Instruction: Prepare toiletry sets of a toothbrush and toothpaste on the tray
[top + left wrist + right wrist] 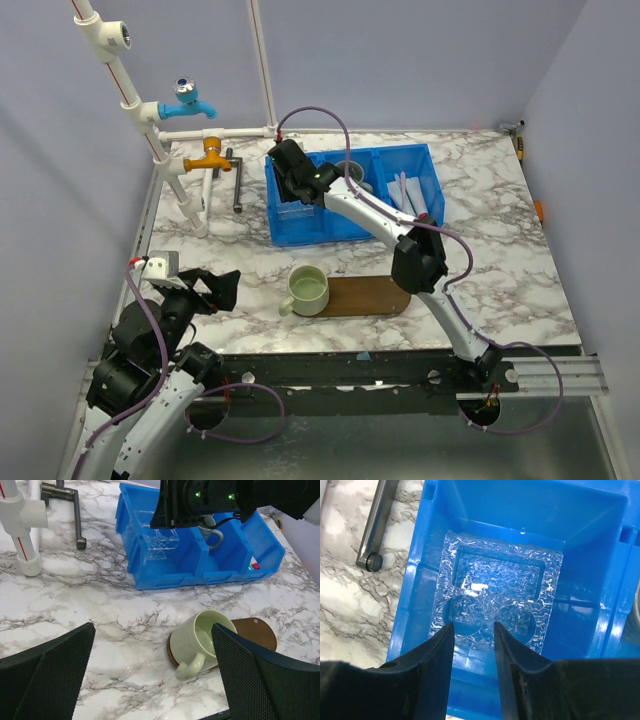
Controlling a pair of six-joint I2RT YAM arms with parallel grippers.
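Top view first: the right gripper is stretched far out and dipped into the left compartment of the blue bin. The toothbrushes and tubes lie in the right compartment, well apart from it. The tray carries only a green cup on its left end, so no set is laid out yet, and I'd call this the fetching step. The left gripper hangs near the table's near-left corner.

Left wrist view: its claw is spread wide with nothing between the fingers, looking across at the cup and tray. Beyond them, a clear textured holder sits under the right arm.

Right wrist view: the fingers stand a narrow gap apart, straddling the holder's near edge between its two round holes. I cannot tell whether they bite on it or only frame it. The next move likely calls for a firm pinch and a straight lift clear of the bin walls
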